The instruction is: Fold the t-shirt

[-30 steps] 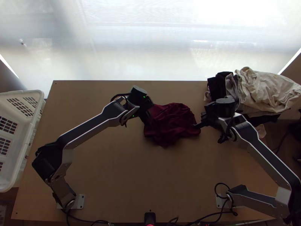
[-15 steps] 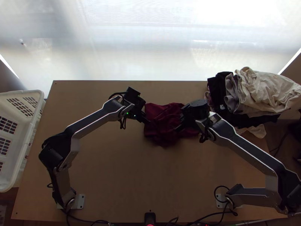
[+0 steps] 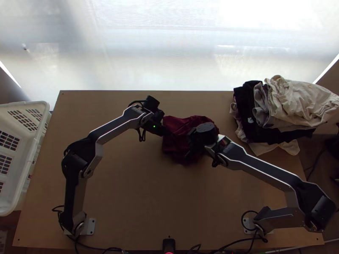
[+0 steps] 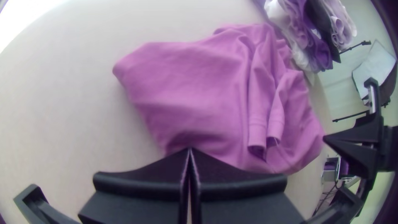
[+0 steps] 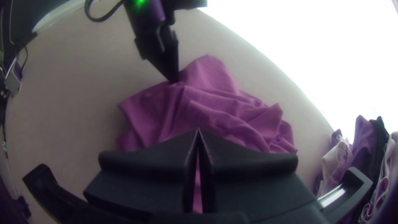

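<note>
Shirt [image 3: 178, 125], dark red in the top view, lies bunched on the table [image 3: 127, 190], a little right of the middle and nearer the far edge than the near one. Loose creases run across it. In the left wrist view, part of the cloth lies fairly smooth, beside two narrow hemmed folds [image 4: 258, 132] set side by side.

The left gripper [image 3: 168, 133] is at the side of the shirt that faces the table's left edge, its tips touching the cloth. In the left wrist view the left gripper [image 4: 190, 150] has its fingers pressed together, with their points meeting at the shirt's border; whether any cloth is caught between them I cannot tell.

The right gripper [image 3: 191, 144] is over the shirt, coming in from the side of the table's right edge. In the right wrist view, the right gripper [image 5: 198, 131] has its fingertips together too, with a thin slit behind them and cloth below. I cannot tell whether it touches the shirt.

A pile of clothes [image 3: 296, 101], cream on top with grey and black beside it, sits at the table's far right corner and spills past the right edge. A white basket [image 3: 25, 169] stands just beside the left edge.
</note>
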Motion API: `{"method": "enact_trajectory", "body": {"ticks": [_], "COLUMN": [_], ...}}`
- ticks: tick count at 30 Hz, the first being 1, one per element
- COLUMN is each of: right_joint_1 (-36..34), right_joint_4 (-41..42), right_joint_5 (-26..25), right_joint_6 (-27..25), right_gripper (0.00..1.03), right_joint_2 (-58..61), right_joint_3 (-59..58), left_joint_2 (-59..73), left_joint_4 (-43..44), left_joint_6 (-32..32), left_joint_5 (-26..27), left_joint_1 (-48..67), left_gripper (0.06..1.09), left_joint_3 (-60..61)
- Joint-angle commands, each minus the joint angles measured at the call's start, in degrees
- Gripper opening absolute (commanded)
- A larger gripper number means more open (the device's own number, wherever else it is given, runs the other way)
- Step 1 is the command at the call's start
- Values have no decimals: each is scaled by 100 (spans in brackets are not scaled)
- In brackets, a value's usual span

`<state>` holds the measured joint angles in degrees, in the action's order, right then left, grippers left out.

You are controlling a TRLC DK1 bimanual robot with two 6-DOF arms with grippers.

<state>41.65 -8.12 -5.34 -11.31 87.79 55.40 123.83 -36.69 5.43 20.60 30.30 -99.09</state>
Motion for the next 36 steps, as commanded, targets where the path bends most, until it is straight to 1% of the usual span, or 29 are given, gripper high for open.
{"method": "enact_trajectory", "body": {"ticks": [1, 6, 10, 14, 19, 24, 28, 31, 34, 36], "right_joint_1": [195, 63, -262, -711, -1590, -2381, -2943, -3462, -3576, -3321], "right_joint_4": [258, 575, 627, 627, 619, 487, 135, -102, -436, -647], "right_joint_5": [-2, -2, 7, -2, 7, 7, 7, 42, 113, 113], "right_joint_6": [-389, -679, -829, -1005, -1321, -1550, -1796, -1954, -1910, -1690], "right_gripper": [3, 3, 3, 3, 3, 3, 3, 3, 3, 3], "right_joint_2": [432, 915, 1364, 1434, 1276, 573, -271, -834, -1387, -1563], "right_joint_3": [-266, -82, 182, 244, 6, -495, -1013, -1145, -969, -758], "left_joint_2": [308, 414, 493, 493, 634, 713, 801, 880, 906, 897], "left_joint_4": [-128, -137, -146, -163, -286, -330, -401, -418, -445, -489], "left_joint_6": [90, 46, -16, -51, -165, -192, -236, -271, -279, -306], "left_joint_5": [76, -65, -214, -329, -513, -575, -610, -619, -610, -610], "left_joint_1": [28, 37, 54, 54, 81, 116, 151, 186, 204, 230], "left_gripper": [10, 10, 10, 10, 10, 10, 10, 10, 10, 10], "left_joint_3": [-374, -401, -427, -427, -559, -691, -831, -875, -893, -884]}}
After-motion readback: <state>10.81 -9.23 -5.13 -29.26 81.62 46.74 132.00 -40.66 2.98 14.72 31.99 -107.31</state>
